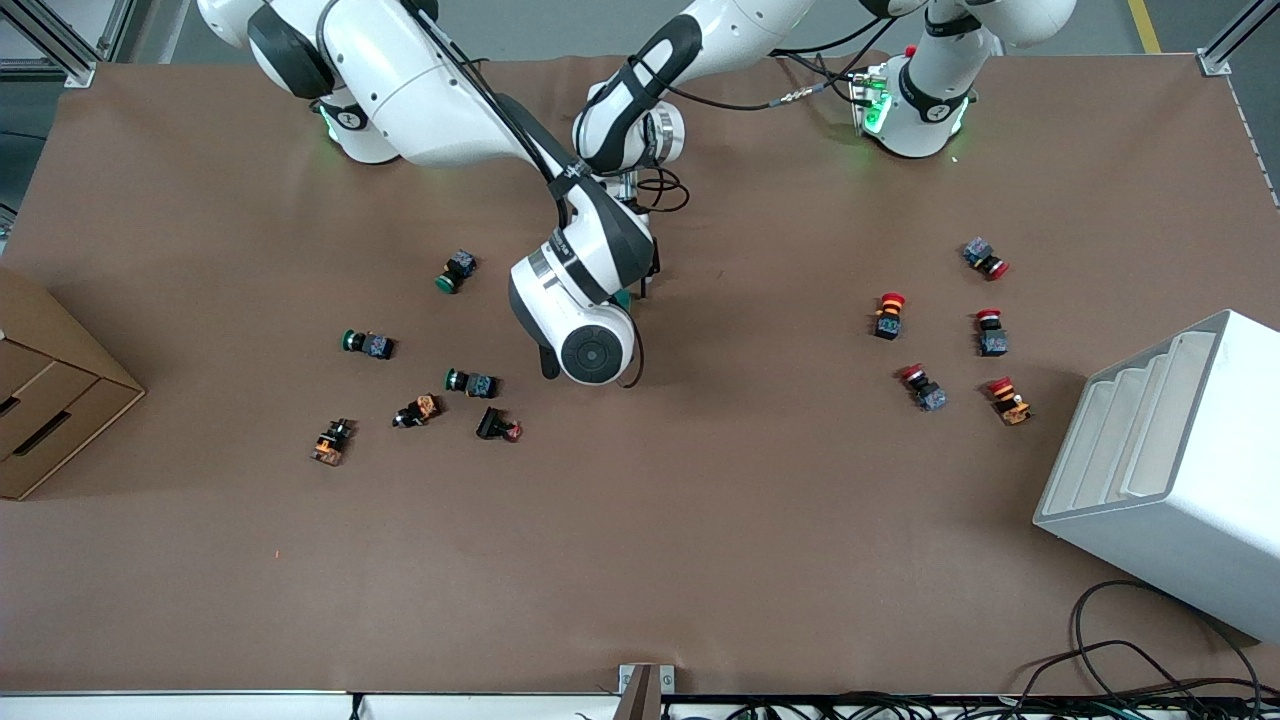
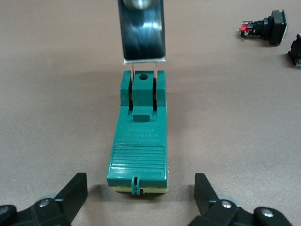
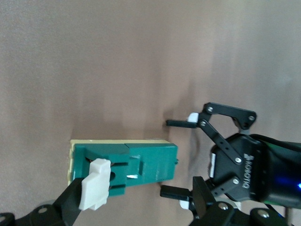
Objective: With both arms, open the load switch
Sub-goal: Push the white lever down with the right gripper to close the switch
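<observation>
"ROBOTIQ" on left end effector [image 3: 181, 157]

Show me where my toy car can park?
The bare table strip nearest the front camera, between the cardboard box and white rack, is free. So is the gap between the green-capped buttons and red-capped buttons. Crowded: the load switch, with the open left gripper and right gripper at it.

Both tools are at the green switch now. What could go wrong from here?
1. The left tool is open, with its fingers either side of one end of the switch and not touching it. If the right tool pulls now, the loose switch could slide or tip.
2. Both tools sit close together at the switch, so they may bump each other.
</observation>
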